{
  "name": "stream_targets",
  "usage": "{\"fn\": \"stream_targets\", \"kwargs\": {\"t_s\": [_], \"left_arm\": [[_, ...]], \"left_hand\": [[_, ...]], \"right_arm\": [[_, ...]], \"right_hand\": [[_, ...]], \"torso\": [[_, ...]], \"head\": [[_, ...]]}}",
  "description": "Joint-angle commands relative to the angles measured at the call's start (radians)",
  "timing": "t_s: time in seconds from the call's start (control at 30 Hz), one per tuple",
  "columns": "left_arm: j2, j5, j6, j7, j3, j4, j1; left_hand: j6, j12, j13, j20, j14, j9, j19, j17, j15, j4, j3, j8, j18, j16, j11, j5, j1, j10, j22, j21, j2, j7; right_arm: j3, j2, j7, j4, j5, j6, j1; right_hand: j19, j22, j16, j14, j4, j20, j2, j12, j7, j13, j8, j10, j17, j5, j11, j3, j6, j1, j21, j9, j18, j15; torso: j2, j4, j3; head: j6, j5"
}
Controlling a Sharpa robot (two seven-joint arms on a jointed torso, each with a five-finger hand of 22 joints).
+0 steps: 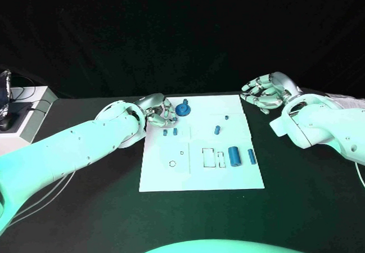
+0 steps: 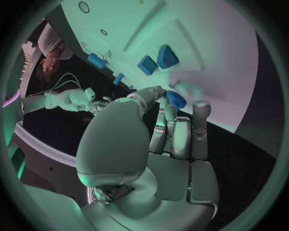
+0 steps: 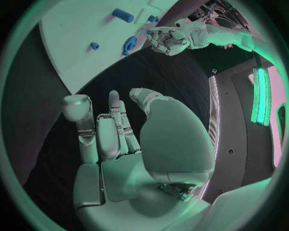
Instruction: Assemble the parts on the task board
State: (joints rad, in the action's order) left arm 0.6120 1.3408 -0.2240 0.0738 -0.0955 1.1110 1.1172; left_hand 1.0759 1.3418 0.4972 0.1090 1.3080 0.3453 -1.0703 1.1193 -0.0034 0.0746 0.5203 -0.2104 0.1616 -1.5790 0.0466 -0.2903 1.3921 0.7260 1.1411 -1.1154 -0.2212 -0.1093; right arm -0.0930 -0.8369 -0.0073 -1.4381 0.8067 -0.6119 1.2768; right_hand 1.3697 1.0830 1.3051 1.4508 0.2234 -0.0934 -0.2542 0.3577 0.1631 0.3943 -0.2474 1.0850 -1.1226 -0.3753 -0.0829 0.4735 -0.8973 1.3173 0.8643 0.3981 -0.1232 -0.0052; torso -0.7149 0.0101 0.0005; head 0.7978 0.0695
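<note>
a white task board [image 1: 203, 179] lies mid-frame on the black surface, with small blue parts [image 1: 233, 154] scattered on it. at the board's upper left edge, the left hand [image 1: 158, 113] reaches its fingertips to a round blue part [image 1: 183, 109]; whether it grips the part i cannot tell. the right hand [image 1: 265, 92] hovers at upper right, fingers loosely spread, holding nothing. likely best: take a firm pinch before lifting, keeping the part level.

White task board [image 1: 203, 179] mid-table, small blue parts [image 1: 234, 154] scattered flat across it.
</note>
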Motion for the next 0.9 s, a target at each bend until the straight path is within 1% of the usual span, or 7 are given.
{"fn": "stream_targets", "kwargs": {"t_s": [0.03,0.2,0.9], "left_arm": [[-0.003,-0.022,0.018,0.009,-0.001,-0.003,-0.002],[-0.005,-0.024,0.019,0.009,-0.001,-0.009,-0.003],[-0.008,-0.026,0.029,0.009,-0.001,-0.023,-0.005]], "left_hand": [[-0.005,-0.006,-0.001,-0.001,0.005,0.0,-0.008,0.001,0.0,0.003,0.003,0.006,-0.018,-0.001,-0.002,0.003,0.002,0.006,0.002,-0.005,0.008,-0.004],[-0.004,-0.006,-0.002,-0.001,0.006,0.0,-0.01,0.003,0.0,0.002,0.004,0.006,-0.019,-0.001,-0.002,0.003,0.004,0.006,0.004,-0.008,0.009,-0.004],[-0.004,-0.007,-0.003,-0.002,0.007,0.001,-0.014,0.003,0.0,-0.001,0.008,0.007,-0.019,-0.001,-0.002,0.003,0.01,0.006,0.007,-0.011,0.01,-0.004]], "right_arm": [[0.0,0.001,0.011,-0.001,0.003,0.006,-0.001],[0.0,0.002,0.012,-0.001,0.003,0.006,-0.001],[0.0,0.002,0.012,-0.002,0.003,0.005,-0.001]], "right_hand": [[0.004,0.001,-0.003,-0.001,-0.001,-0.004,-0.001,-0.007,0.0,-0.001,-0.006,0.001,0.0,-0.004,0.0,0.002,-0.006,-0.01,0.0,0.001,-0.003,0.005],[0.004,0.001,-0.003,-0.001,-0.001,-0.004,-0.001,-0.007,0.0,-0.001,-0.006,0.001,0.0,-0.004,0.0,0.002,-0.006,-0.01,0.0,0.001,-0.003,0.005],[0.004,0.001,-0.004,-0.001,-0.003,-0.003,-0.001,-0.009,-0.001,-0.005,-0.007,0.003,0.001,-0.004,0.0,0.002,-0.008,-0.012,-0.001,0.002,-0.003,0.005]], "torso": [[-0.001,0.0001,0.0005],[-0.001,0.0012,0.0013],[-0.001,0.0006,0.0005]], "head": [[-0.001,0.001],[-0.001,0.002],[0.003,0.001]]}}
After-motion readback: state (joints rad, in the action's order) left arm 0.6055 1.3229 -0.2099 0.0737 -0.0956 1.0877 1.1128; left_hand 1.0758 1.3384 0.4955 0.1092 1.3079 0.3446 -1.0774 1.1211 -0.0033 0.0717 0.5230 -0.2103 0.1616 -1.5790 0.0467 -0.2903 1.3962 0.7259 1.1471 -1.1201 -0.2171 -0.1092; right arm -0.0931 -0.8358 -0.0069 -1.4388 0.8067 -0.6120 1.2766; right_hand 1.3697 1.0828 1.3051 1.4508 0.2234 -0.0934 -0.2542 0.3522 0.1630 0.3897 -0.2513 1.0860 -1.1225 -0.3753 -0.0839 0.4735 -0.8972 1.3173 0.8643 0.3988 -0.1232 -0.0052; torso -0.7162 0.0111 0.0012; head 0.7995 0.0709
